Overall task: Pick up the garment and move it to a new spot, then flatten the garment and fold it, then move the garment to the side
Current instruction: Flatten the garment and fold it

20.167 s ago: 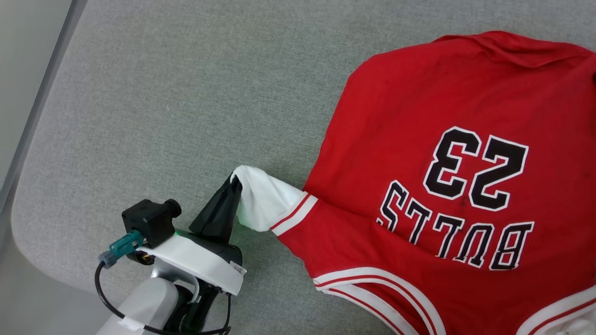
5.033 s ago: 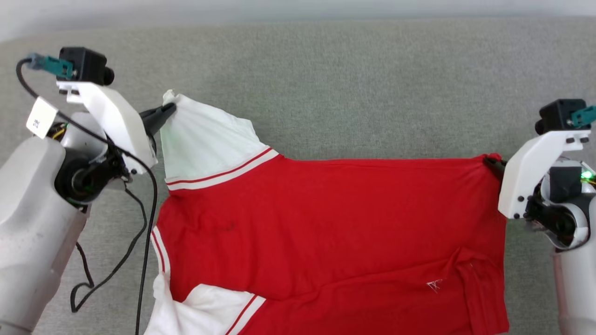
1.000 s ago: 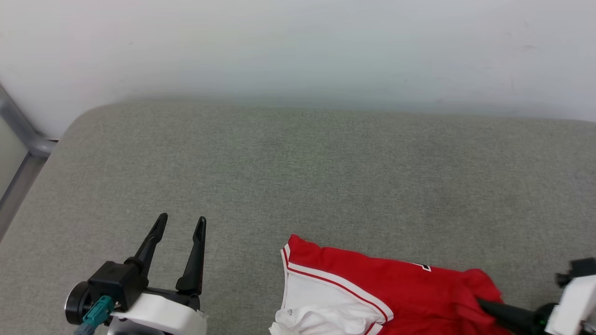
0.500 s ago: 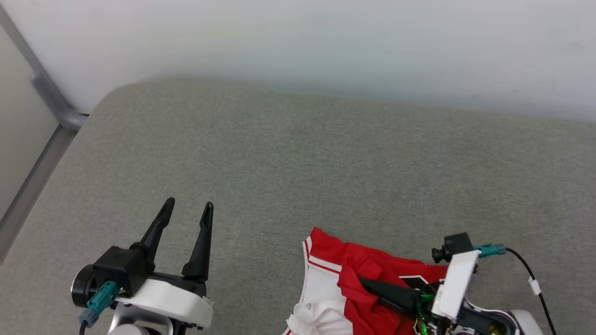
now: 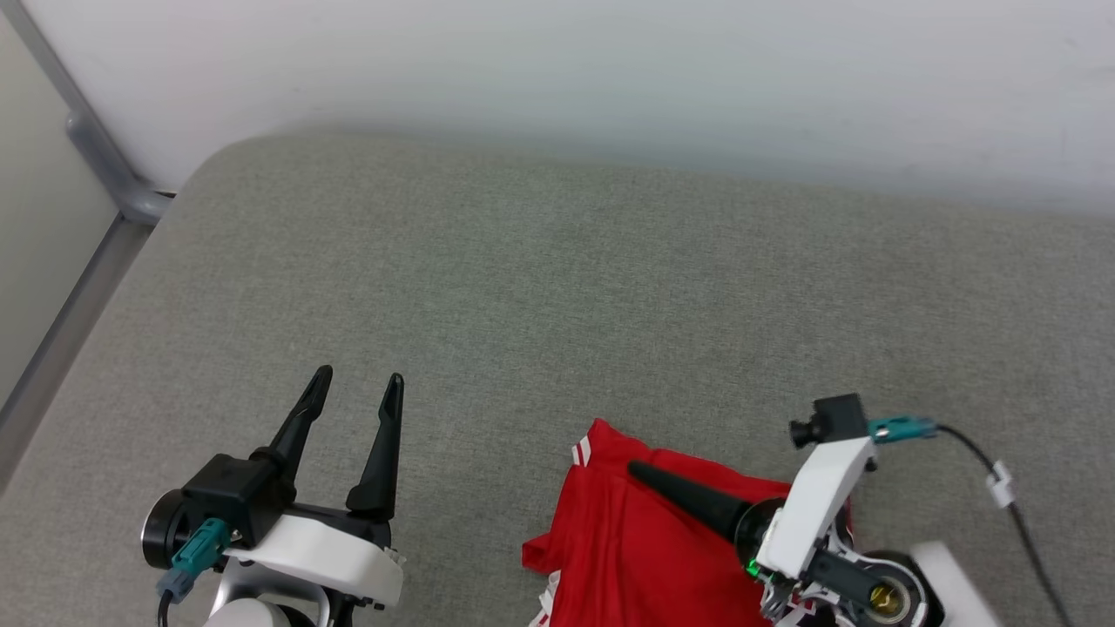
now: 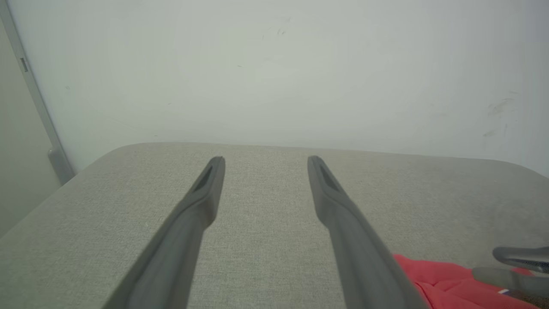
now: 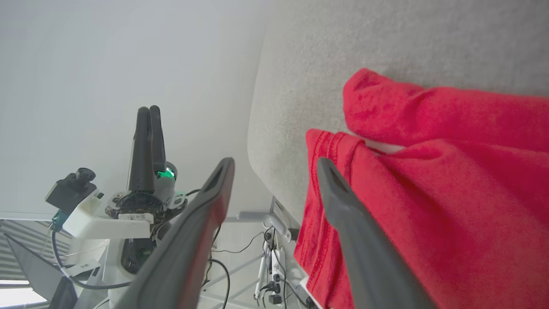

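**Fig.** The red garment [image 5: 645, 549] is shown bunched at the near edge of the grey cushion [image 5: 557, 287]. The right gripper [image 7: 275, 163] is placed just over the cloth there, its fingers spread and nothing clasped between them. The left gripper [image 5: 360, 376] is poised over the cushion's near left part, its fingers also parted. A pale wall [image 5: 557, 70] is seen beyond the cushion's far edge.

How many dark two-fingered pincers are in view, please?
2. Left pincer, open, lower left of the head view; right pincer, open, over the bright red soft-cloth shirt, lower right.
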Robot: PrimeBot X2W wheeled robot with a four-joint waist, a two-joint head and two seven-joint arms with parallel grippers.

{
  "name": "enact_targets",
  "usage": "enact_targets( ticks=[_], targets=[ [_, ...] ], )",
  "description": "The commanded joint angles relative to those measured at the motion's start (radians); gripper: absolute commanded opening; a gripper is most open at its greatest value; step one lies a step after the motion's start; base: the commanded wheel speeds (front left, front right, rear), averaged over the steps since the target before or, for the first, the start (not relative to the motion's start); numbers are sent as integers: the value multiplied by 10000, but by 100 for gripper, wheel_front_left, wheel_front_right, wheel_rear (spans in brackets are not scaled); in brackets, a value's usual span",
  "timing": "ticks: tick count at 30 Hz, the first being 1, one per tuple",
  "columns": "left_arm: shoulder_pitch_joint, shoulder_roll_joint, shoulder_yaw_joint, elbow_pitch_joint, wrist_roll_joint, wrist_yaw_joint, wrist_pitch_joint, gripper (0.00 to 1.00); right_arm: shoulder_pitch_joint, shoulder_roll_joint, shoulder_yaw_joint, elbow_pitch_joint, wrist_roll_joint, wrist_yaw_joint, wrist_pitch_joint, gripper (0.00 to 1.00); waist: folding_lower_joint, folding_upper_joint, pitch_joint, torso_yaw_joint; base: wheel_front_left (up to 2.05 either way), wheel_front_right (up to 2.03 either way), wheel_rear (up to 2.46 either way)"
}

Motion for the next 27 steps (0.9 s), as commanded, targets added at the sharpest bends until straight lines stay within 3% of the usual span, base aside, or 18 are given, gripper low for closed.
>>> enact_targets(
  ticks=[1, 5, 9, 15, 21, 27],
  targets=[
    [-100, -57, 35, 36, 62, 2, -44, 100, -131, -249, 17, -194, -478, -2, -371, 100, 1, 0, -63, -99, 0, 0, 0],
    [-51, -115, 109, 117, 95, 41, -54, 100, 59, -714, -330, -715, -3022, -2, -2367, 100, 1, 0, -186, -368, 0, 0, 0],
    [114, -131, 222, 179, 132, 94, -64, 100, 384, -1012, -1286, -955, -5121, -2, -3410, 100, 1, 0, -287, -651, 0, 0, 0],
    [472, -215, 494, 243, 166, 214, -75, 100, 1020, -914, -3117, -1914, -8154, -2, -4678, 100, 1, 0, -501, -1079, 0, 0, 0],
    [885, -371, 801, 236, 366, 270, -79, 100, 1925, -537, -3822, -3316, -9960, -3, -5784, 100, 1, 0, -757, -1375, 0, 0, 0],
    [1136, -439, 882, 346, 594, 198, -81, 100, 2741, -279, -3587, -4148, -10616, -3, -6340, 100, 1, 0, -922, -1496, 0, 0, 0]
  ],
)
